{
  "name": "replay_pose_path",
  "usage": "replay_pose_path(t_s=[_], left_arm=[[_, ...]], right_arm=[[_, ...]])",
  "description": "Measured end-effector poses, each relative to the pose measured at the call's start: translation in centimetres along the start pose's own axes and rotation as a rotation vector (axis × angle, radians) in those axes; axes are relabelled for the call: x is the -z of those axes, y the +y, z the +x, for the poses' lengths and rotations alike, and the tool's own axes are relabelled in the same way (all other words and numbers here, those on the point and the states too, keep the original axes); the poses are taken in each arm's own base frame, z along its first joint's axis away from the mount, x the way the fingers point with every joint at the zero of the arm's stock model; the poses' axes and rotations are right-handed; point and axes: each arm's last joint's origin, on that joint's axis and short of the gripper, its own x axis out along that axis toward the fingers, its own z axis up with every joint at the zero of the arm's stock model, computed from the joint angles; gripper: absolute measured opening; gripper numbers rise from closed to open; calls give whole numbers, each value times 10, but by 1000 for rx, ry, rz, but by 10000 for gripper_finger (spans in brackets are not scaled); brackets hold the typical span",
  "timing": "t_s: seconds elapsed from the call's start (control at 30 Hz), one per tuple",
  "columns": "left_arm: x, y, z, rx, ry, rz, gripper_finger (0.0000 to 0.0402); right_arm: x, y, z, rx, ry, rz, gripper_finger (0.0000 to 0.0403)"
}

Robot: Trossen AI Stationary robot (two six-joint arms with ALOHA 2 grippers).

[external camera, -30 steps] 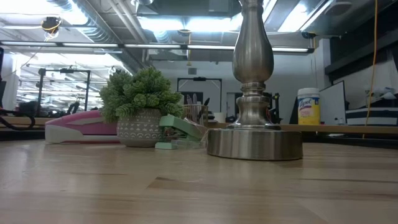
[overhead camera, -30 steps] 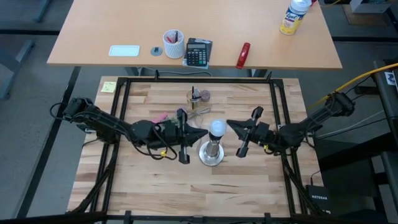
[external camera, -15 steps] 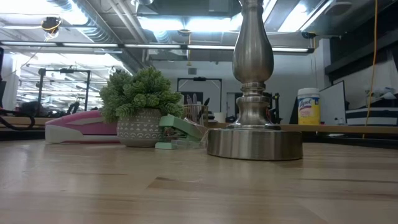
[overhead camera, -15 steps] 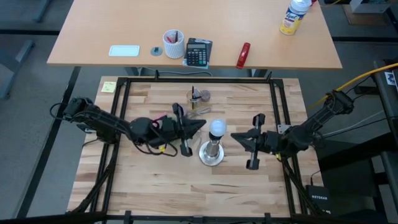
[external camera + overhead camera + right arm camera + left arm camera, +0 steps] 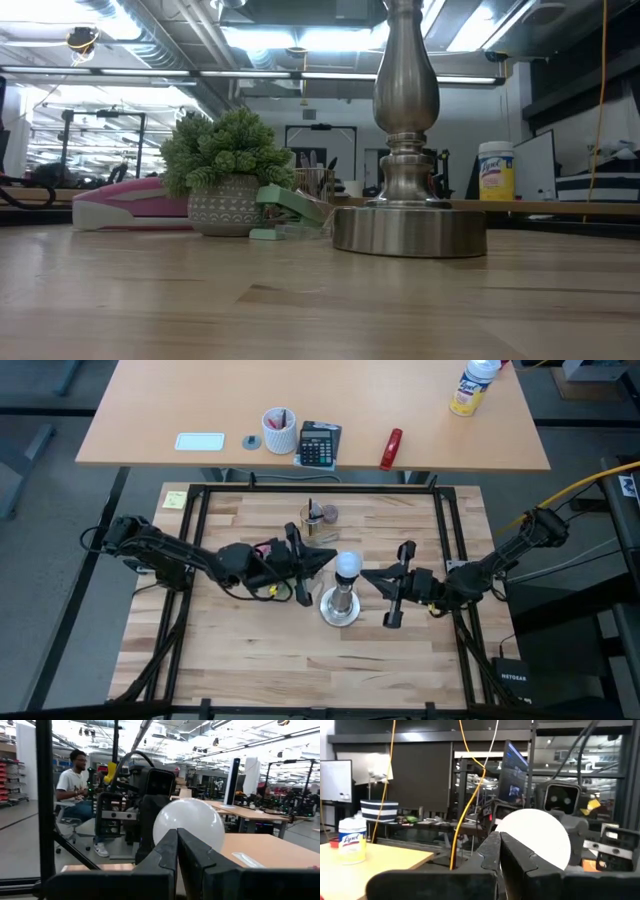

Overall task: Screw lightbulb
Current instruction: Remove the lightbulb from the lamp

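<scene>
Two closed, empty grippers, left gripper (image 5: pixel 322 560) at nine o'clock and right gripper (image 5: pixel 368 574) at three o'clock of the lightbulb (image 5: pixel 347 566), which sits atop the stand (image 5: pixel 340 606) mid-tabletop, so we judge we must open, grip and twist next.

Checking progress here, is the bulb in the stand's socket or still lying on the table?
In the socket: the bulb sits upright atop the stand, neither claw holding it.
</scene>
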Motion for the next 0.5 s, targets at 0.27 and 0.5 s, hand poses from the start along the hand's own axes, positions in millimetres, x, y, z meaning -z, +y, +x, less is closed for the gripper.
replay_pose_path(t_s=[0.27, 0.5], left_arm=[[3, -4, -2, 27, 30, -7, 1], [2, -10, -5, 63, 28, -4, 1]], right_arm=[[0, 0, 0, 21, 5, 2, 17], [0, -2, -1, 66, 17, 2, 17]])
